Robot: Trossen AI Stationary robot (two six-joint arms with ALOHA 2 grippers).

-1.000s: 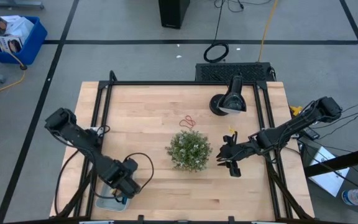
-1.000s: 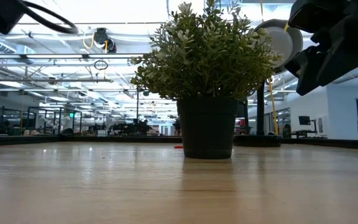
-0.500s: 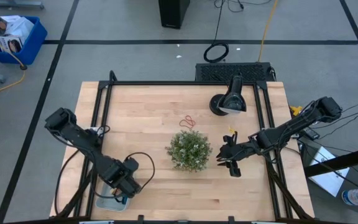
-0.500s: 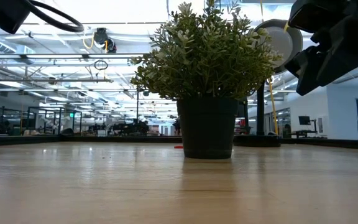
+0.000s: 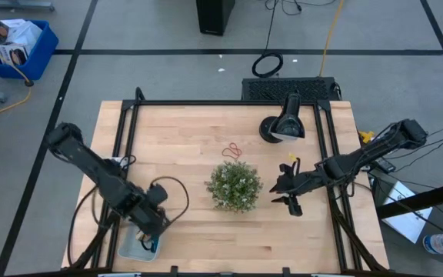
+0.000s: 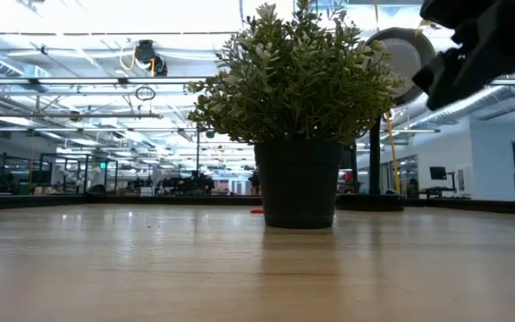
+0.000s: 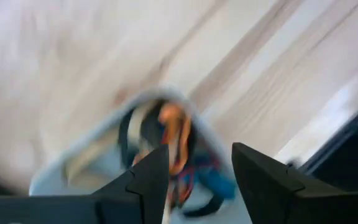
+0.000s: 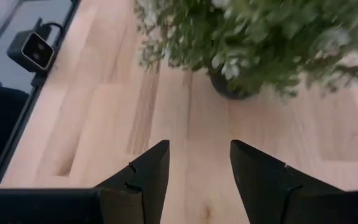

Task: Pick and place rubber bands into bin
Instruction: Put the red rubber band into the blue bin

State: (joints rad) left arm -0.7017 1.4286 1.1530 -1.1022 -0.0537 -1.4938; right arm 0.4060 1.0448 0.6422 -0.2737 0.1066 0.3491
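Pale-blue bin (image 5: 133, 248) holding rubber bands (image 7: 173, 152) | left gripper (image 7: 194, 171) hovering above, fingers apart, empty; right gripper (image 8: 194, 165) idling gaping beside plant (image 5: 234, 185)

A potted plant (image 5: 234, 185) stands mid-table (image 5: 183, 138). A black desk lamp (image 5: 282, 125) stands behind it. A deep-blue bin (image 5: 18, 48) holding paper sits on the floor.
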